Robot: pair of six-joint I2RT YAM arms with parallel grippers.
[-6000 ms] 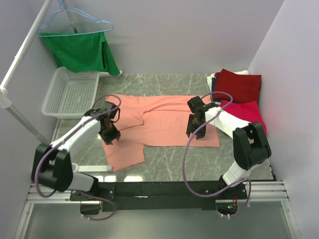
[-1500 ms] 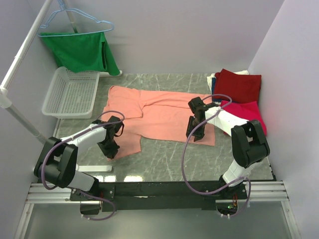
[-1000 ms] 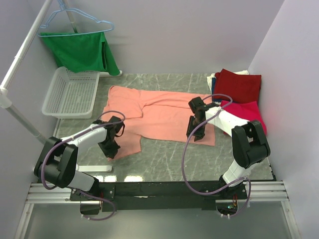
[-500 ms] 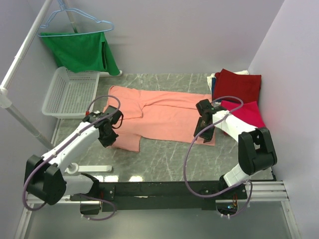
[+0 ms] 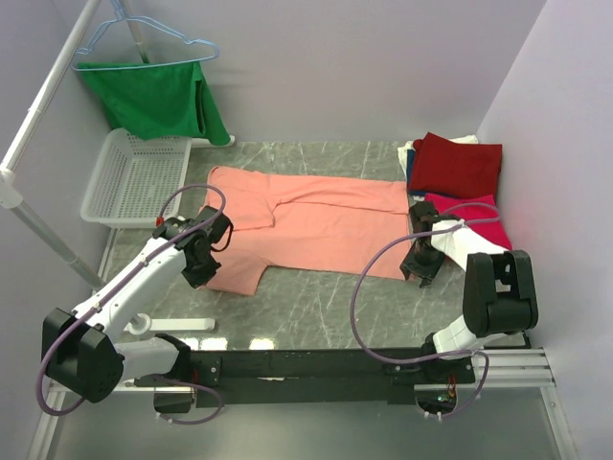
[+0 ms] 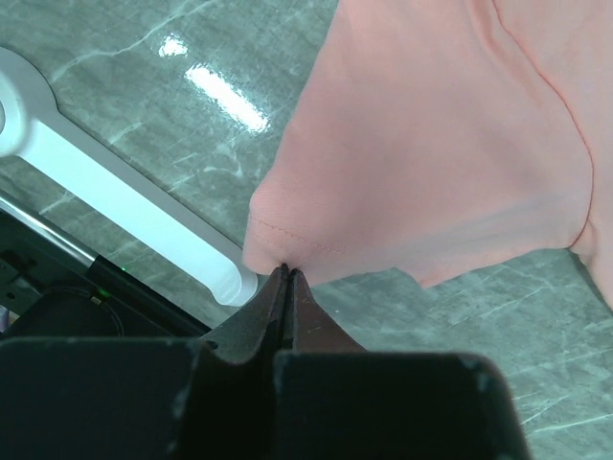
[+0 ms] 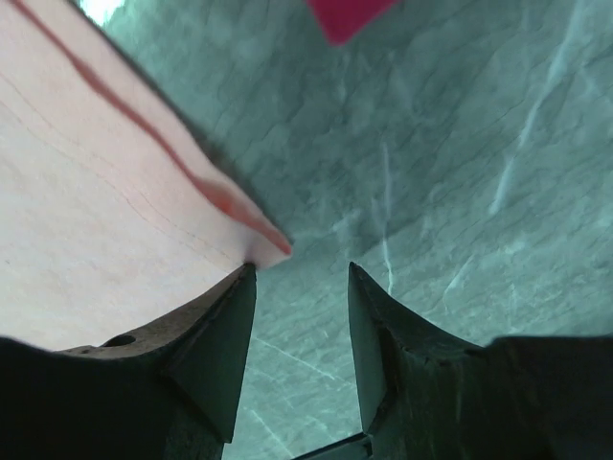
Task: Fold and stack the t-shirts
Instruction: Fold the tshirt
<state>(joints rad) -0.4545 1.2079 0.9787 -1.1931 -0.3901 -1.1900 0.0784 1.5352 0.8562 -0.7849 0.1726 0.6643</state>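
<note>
A salmon-pink t-shirt (image 5: 316, 220) lies spread across the middle of the table. My left gripper (image 5: 203, 270) is shut on its near left hem, and the left wrist view shows the fingertips (image 6: 285, 275) pinching a raised fold of salmon-pink t-shirt (image 6: 431, 163). My right gripper (image 5: 420, 266) hovers at the shirt's near right corner. In the right wrist view the right gripper (image 7: 302, 273) is open and empty, with the shirt's corner (image 7: 273, 249) touching its left finger. A dark red t-shirt (image 5: 458, 163) and a crimson-pink t-shirt (image 5: 479, 218) lie folded at the right.
A white mesh basket (image 5: 134, 177) sits at the back left under a green garment (image 5: 153, 96) on a light-blue hanger. A slanted white pole (image 5: 43, 105) runs along the left side. A white bar (image 6: 124, 206) lies on the table near the left gripper.
My right gripper has slid right off the shirt to its near right corner. My left gripper has lifted and shifted with the hem now pinched.
</note>
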